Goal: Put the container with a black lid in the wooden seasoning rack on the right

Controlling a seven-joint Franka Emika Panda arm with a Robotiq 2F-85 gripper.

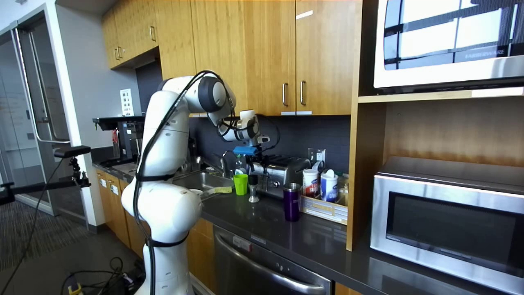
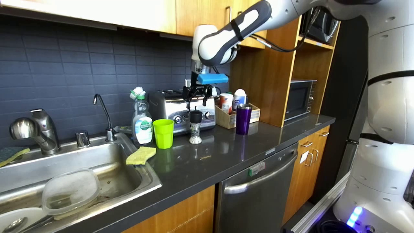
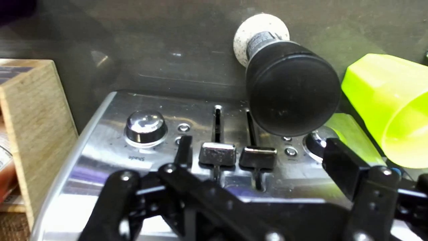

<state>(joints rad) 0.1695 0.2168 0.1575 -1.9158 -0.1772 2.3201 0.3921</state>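
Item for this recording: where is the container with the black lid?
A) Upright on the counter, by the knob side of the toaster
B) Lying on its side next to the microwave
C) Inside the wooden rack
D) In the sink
A: in an exterior view the container with a black lid stands on its base on the dark counter, by the knob side of the steel toaster, and the open gripper is not holding it.

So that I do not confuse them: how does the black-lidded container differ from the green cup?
The black-lidded container is narrower than the green cup. The container is lidded; the cup is open. The container has a whitish base; the cup is green all over. Both stand upright on the counter.
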